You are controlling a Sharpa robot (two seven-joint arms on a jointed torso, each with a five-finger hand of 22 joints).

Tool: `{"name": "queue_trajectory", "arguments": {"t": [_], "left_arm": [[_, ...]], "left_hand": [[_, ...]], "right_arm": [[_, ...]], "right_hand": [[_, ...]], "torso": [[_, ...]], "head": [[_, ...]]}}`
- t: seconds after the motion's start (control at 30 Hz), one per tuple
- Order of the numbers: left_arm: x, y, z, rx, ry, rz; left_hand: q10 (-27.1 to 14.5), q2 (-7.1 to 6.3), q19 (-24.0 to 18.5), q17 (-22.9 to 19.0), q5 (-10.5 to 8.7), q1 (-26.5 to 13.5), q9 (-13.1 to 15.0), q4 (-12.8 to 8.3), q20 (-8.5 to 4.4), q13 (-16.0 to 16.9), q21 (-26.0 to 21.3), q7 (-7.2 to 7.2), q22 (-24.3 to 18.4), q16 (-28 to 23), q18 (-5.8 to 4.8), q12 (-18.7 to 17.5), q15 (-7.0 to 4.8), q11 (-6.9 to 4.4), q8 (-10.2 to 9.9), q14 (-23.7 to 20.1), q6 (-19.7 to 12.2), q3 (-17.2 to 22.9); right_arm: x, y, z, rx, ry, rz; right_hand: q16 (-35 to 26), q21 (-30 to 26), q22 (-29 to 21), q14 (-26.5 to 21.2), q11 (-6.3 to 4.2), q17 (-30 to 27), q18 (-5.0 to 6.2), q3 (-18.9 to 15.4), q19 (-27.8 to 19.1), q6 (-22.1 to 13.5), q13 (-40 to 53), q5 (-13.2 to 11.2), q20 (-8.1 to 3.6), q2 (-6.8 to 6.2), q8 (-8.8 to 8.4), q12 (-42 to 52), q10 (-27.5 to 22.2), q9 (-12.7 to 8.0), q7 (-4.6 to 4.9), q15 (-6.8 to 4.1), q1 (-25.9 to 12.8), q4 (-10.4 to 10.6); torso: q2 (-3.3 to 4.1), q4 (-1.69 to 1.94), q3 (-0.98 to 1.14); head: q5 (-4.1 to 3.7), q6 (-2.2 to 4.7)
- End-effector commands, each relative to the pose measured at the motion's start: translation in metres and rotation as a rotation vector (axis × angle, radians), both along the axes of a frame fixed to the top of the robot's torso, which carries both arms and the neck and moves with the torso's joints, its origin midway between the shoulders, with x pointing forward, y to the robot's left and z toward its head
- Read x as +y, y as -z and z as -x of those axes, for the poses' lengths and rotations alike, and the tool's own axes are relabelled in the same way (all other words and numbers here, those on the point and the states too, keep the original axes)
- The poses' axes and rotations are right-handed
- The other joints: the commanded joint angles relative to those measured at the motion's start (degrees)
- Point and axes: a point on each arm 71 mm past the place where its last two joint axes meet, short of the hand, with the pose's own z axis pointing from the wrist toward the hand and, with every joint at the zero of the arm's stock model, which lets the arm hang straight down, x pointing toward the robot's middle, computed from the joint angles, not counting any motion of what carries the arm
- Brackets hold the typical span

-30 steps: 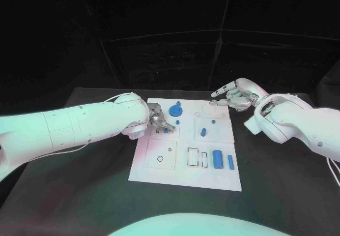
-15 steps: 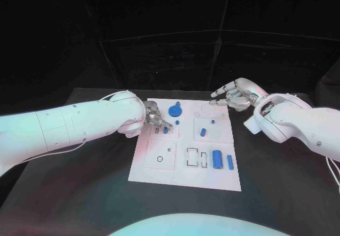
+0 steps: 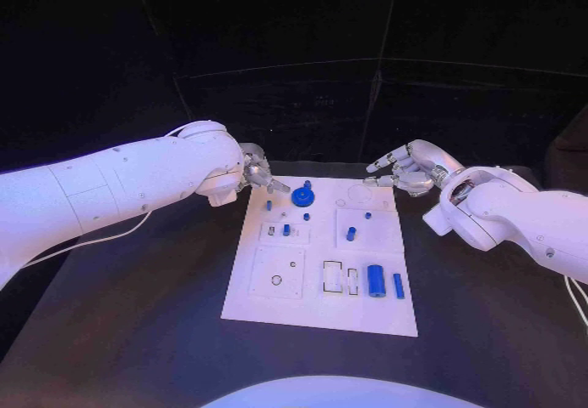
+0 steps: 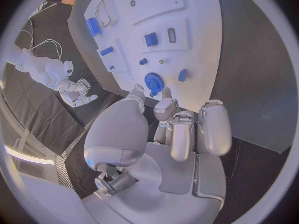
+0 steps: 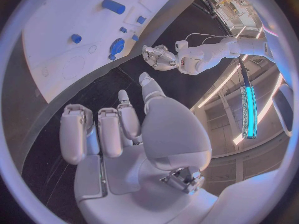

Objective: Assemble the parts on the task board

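The white task board [image 3: 285, 302] lies in the middle of the black table. A blue gear [image 3: 302, 198] sits near its far edge. A small blue piece [image 3: 287, 229] stands in the plate left of centre, another blue piece [image 3: 351, 232] to its right. A blue cylinder [image 3: 375, 279] and a thin blue bar [image 3: 398, 285] lie at the near right. My left hand [image 3: 255, 174] hovers off the board's far left corner and holds nothing, its fingers loosely bent [image 4: 182, 129]. My right hand [image 3: 410, 166] hangs over the far right corner, fingers bent and holding nothing [image 5: 118, 129].
Black table [image 3: 147, 323] surrounds the board on all sides. Two tiny blue pins [image 3: 307, 216] [image 3: 366, 214] stand near the board's middle. Outlined slots [image 3: 333, 274] lie beside the cylinder. Dark curtains close off the back.
My left hand has let go of the small blue piece, which now stands in its plate, and has drawn back to the board's far left corner. The right hand has barely moved.
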Motion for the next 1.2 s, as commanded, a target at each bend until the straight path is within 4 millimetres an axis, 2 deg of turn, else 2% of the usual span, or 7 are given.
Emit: {"name": "queue_trajectory", "arguments": {"t": [0.03, 0.3, 0.5, 0.6, 1.03, 1.2], "left_arm": [[0.002, 0.002, -0.008, 0.077, 0.033, -0.033], [0.011, 0.004, -0.030, 0.118, 0.006, -0.101], [0.014, 0.012, -0.038, 0.138, -0.010, -0.119], [0.014, 0.015, -0.040, 0.142, -0.015, -0.118], [0.008, 0.024, -0.041, 0.162, 0.000, -0.119], [0.007, 0.028, -0.040, 0.181, 0.006, -0.129]], "left_hand": [[-0.2, 0.60, 0.0, 15.1, 0.10, 0.7, -0.4, 0.0, 0.55, 0.0, -0.3, 0.39, 0.0, 0.2, 0.42, -0.1, 0.46, 0.36, -0.4, 6.0, 0.4, -0.4], [-0.2, 1.96, 0.1, 15.1, 0.12, 1.5, -1.4, 0.2, 0.78, 0.2, -0.2, 0.38, 0.3, 0.2, 0.41, 0.3, 0.57, 0.41, -0.6, 6.0, 1.4, -0.6], [-0.1, 2.44, 0.1, 15.1, 0.12, 1.6, -1.7, 0.3, 0.80, 0.3, -0.2, 0.23, 0.3, 0.2, 0.42, 0.4, 0.52, 0.31, -0.4, 6.0, 2.2, -0.9], [-0.1, 2.59, 0.2, 15.1, 0.12, 1.6, -1.8, 0.4, 0.79, 0.4, -0.2, 0.20, 0.4, 0.2, 0.40, 0.5, 0.50, 0.28, -0.4, 6.0, 2.4, -1.0], [0.2, 2.92, 0.5, 15.1, 0.11, 1.7, -2.0, 0.5, 0.73, 0.9, 0.2, -0.03, 1.0, 0.2, 0.28, 1.0, 0.39, 0.11, -0.1, 6.0, 3.2, -1.4], [0.3, 2.94, 0.6, 15.1, 0.11, 1.8, -2.0, 0.5, 0.68, 1.0, 0.3, -0.13, 1.2, 0.2, 0.25, 1.2, 0.32, 0.02, 0.1, 6.0, 3.5, -1.6]], "right_arm": [[0.002, -0.001, 0.000, 0.001, -0.010, -0.003], [0.004, -0.001, 0.000, 0.002, -0.012, -0.004], [0.005, -0.001, 0.000, 0.001, -0.014, -0.005], [0.005, -0.001, 0.000, 0.001, -0.014, -0.006], [0.007, -0.001, 0.001, -0.001, -0.018, -0.007], [0.006, -0.002, 0.001, -0.001, -0.016, -0.007]], "right_hand": [[-0.2, -0.4, 0.1, 3.0, -0.15, 0.2, 1.02, -0.3, -0.4, 0.2, 2.0, 0.5, -0.03, 0.29, 0.19, -0.2, -0.2, 0.0, -0.15, -0.31, 0.0, 0.0], [-0.3, -0.4, 0.1, 3.0, -0.15, 0.2, 1.02, -0.5, -0.4, 0.2, 2.0, 1.1, -0.04, 0.43, 0.20, -0.2, -0.2, 0.0, -0.15, -0.31, 0.2, 0.1], [-0.3, -0.4, 0.0, 3.0, -0.15, 0.2, 1.02, -0.5, -0.4, 0.2, 2.0, 1.3, -0.05, 0.47, 0.20, -0.3, -0.3, 0.0, -0.15, -0.32, 0.3, 0.1], [-0.3, -0.4, 0.0, 3.0, -0.15, 0.2, 1.02, -0.5, -0.4, 0.2, 2.0, 1.3, -0.05, 0.47, 0.20, -0.3, -0.3, 0.0, -0.15, -0.32, 0.3, 0.1], [-0.3, -0.4, 0.0, 3.0, -0.14, 0.2, 1.03, -0.7, -0.4, 0.2, 2.0, 1.4, -0.05, 0.51, 0.21, -0.2, -0.2, 0.0, -0.14, -0.31, 0.2, 0.2], [-0.3, -0.5, 0.0, 3.0, -0.14, 0.2, 1.03, -0.9, -0.4, 0.1, 2.0, 1.2, -0.05, 0.51, 0.22, -0.2, -0.2, 0.0, -0.14, -0.31, 0.1, 0.3]], "torso": [[0.06, -0.04, 0.03], [0.13, -0.08, 0.03], [0.34, -0.31, 0.01], [0.39, -0.38, 0.01], [0.32, -0.28, 0.07], [0.36, -0.24, 0.01]], "head": [[0.25, 0.09], [0.49, 0.13], [0.76, 0.20], [0.82, 0.20], [0.74, 0.07], [0.64, 0.04]]}}
